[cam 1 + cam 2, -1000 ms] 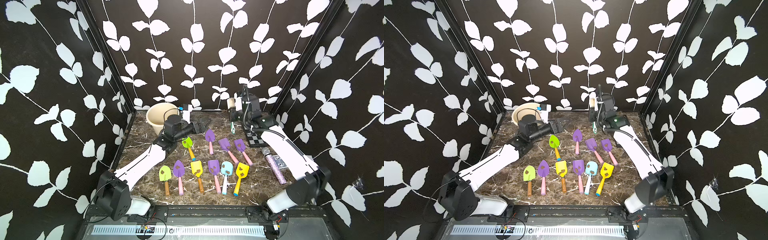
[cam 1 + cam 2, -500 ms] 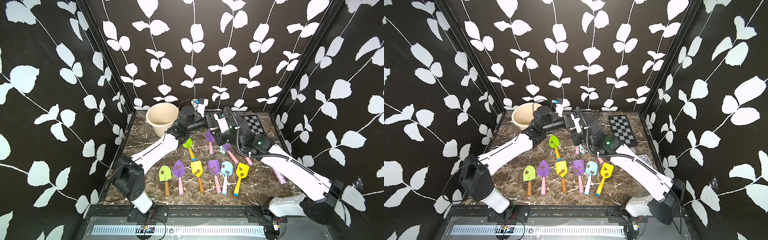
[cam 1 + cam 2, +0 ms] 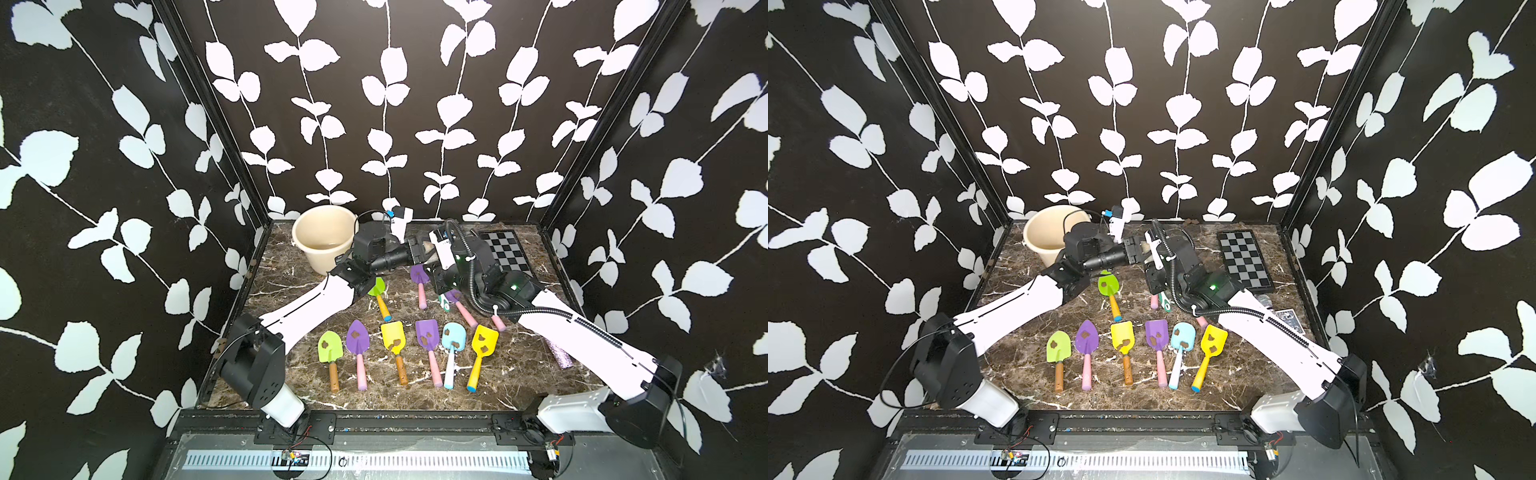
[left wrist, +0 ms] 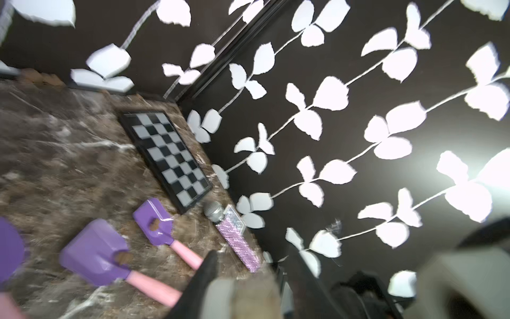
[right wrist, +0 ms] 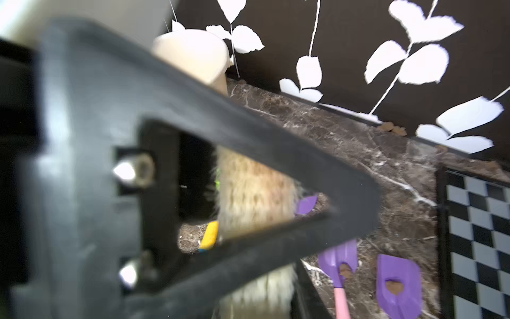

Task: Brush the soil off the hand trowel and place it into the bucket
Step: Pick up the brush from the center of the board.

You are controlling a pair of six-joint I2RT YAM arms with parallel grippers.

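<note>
Plastic hand trowels [image 3: 358, 337], mixed colours, lie flat on bench [image 3: 519, 365]; soil [image 3: 397, 343] clumps on blades, none lifted. Bucket [image 3: 320, 259] stands rear L corner, apart from row. Brush [image 3: 428, 249]: R claw [image 3: 439, 286] closed on handle. L claw [image 3: 419, 254] jaws flank bristle end, can't tell if clamped. Risk: two claws on one brush, arms crowded high; a tug or slip drops it among the hand trowels, scattering soil.

- Robot test cell, lab-type setup.
- Three black walls with white leaf-vine print [image 3: 374, 104] box in brown marble-look tabletop [image 3: 519, 374].
- Black metal base rail [image 3: 415, 419], slotted grey strip [image 3: 374, 459], loose wires [image 3: 299, 455] at front.
</note>
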